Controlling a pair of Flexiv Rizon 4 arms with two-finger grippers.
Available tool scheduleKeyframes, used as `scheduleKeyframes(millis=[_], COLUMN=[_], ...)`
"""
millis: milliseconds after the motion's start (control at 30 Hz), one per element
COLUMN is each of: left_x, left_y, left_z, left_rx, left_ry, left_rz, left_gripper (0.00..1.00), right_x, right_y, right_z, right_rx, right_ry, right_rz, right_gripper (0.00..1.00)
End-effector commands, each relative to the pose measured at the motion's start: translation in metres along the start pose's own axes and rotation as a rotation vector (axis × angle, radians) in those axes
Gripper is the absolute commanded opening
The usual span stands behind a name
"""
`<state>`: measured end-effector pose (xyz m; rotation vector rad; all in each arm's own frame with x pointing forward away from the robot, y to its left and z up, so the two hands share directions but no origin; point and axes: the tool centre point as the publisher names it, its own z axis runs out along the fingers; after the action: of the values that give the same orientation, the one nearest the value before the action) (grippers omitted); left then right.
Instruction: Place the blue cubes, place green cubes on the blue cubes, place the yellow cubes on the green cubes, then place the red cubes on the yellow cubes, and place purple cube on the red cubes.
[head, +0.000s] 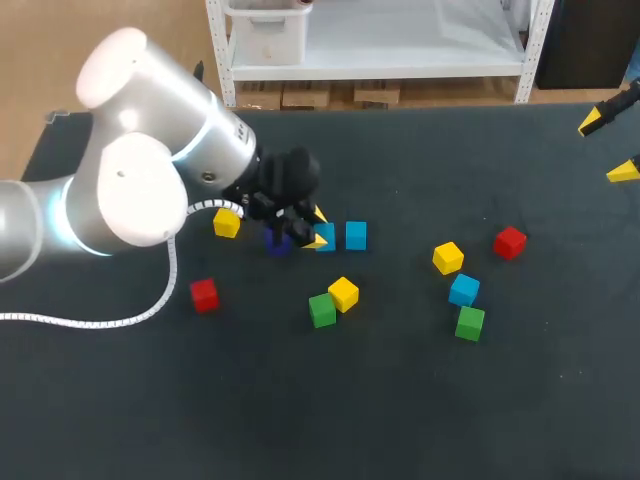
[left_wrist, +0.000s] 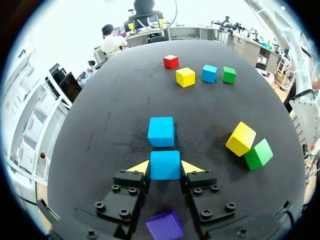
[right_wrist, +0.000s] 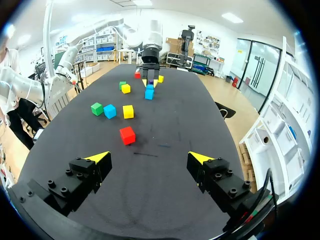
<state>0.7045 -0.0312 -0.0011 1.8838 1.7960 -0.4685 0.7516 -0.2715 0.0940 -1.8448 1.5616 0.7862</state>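
Since no cube sits on another yet, you are at the very first step: laying out the blue ones. At the left, the left red cube lies alone on the near side. The left yellow cube is farther back, and the purple cube is just right of it, tucked under your left arm's wrist. Next comes your left gripper, low over the table. Its two fingers press against opposite sides of the held blue cube, which appears to rest on the surface. The second blue cube sits just right of it across a narrow gap. Nearer you, the middle green cube and middle yellow cube touch. Right of centre, the right yellow cube, third blue cube and right green cube run from far to near, close together. The right red cube stands beside the yellow one. At the far right, your right gripper hangs above the table, fingers spread wide, holding nothing. By my judgement, two blues are roughly placed; the third blue and every green, yellow, red and purple cube are left to do.
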Motion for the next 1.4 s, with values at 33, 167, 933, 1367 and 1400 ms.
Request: scheduleKeyframes(millis=[33, 167, 933, 1367, 1400], left_x=[0.0, 0.001, 0.002, 0.007, 0.008], left_y=[0.003, 0.003, 0.003, 0.005, 0.005], left_z=[0.002, 0.002, 0.003, -0.017, -0.022], left_rx=[0.007, 0.008, 0.019, -0.016, -0.024], left_ry=[0.002, 0.007, 0.015, -0.003, -0.008], left_rz=[0.002, -0.001, -0.004, -0.062, -0.07], left_gripper=[0.05, 0.06, 0.51, 1.0, 1.0], right_x=[-0.001, -0.001, -0.001, -0.001, -0.001], right_y=[0.002, 0.002, 0.002, 0.002, 0.002], right_z=[0.0, 0.0, 0.0, 0.0, 0.0], right_rx=[0.004, 0.004, 0.004, 0.004, 0.004], right_ry=[0.001, 0.001, 0.001, 0.001, 0.001], right_rz=[-0.001, -0.001, -0.001, -0.001, -0.001], right_gripper=[1.0, 1.0, 1.0, 1.0, 1.0])
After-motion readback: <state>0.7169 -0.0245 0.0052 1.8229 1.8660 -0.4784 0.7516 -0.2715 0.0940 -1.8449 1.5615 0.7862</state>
